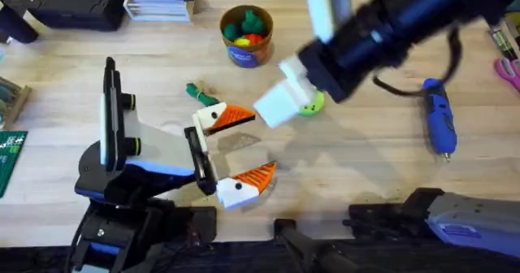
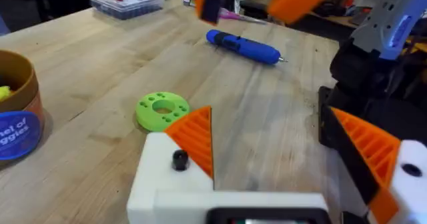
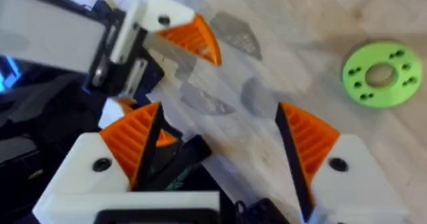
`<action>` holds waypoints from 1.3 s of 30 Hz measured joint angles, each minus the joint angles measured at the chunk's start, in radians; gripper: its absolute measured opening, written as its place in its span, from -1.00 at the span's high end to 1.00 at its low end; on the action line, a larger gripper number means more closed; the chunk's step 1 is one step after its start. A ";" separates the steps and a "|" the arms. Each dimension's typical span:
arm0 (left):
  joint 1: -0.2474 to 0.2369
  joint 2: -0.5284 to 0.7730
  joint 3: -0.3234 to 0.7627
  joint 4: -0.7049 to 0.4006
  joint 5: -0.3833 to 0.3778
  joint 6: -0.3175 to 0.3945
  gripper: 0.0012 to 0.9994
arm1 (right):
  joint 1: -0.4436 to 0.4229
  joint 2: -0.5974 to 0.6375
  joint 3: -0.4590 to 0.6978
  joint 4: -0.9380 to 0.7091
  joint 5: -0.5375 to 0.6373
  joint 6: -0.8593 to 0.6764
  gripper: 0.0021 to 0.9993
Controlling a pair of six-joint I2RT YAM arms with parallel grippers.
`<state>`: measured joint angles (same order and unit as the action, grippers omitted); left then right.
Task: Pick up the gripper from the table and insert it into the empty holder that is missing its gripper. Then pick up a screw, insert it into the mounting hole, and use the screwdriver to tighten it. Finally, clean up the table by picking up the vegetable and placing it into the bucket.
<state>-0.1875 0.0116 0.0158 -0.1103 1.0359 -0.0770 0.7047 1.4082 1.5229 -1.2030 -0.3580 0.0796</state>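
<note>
The wooden table (image 1: 374,175) carries everything here. The right arm (image 1: 390,29) reaches across from the upper right, large and dark under the overhead camera, and its gripper (image 1: 280,102) hangs near the middle of the table, just beside the lime-green disc (image 1: 312,104). In the right wrist view its own two white fingers with orange ribbed pads (image 3: 130,134) stand well apart with nothing between them, so this claw is released.

The left arm (image 1: 122,143) lies low across the lower left, and its gripper (image 1: 231,151) points toward the table's middle. Its two white finger blocks are spread wide, each with an orange ribbed wedge (image 1: 234,115) seated on it; nothing is held, so it too is released. In the left wrist view the nearer white holder (image 2: 167,177) shows a small dark screw just beside its orange pad.

The blue and orange bucket (image 1: 246,36) stands toward the far side of the table, with green, red and yellow toy pieces inside. The blue electric screwdriver (image 1: 439,115) lies flat toward the right, well apart from both grippers, its metal tip toward the near edge. The dark green vegetable (image 1: 199,93) lies on the wood between the bucket and the left gripper, close to the upper finger. Pink-handled scissors (image 1: 509,68) sit at the right edge.
</note>
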 joint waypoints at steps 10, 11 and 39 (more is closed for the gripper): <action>0.000 0.000 0.000 0.000 0.000 0.002 -0.98 | -0.095 -0.332 -0.328 0.016 -0.160 -0.113 -0.99; 0.000 0.000 0.000 0.000 0.000 0.002 -0.98 | -0.095 -0.356 -0.342 0.014 -0.168 -0.133 -0.99; 0.000 0.000 0.000 0.001 -0.001 0.009 0.99 | -0.377 -0.293 -0.374 -0.022 0.038 -0.199 -0.99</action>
<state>-0.1875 0.0116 0.0158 -0.1097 1.0351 -0.0677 0.3275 1.1149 1.1488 -1.2251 -0.3202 -0.1190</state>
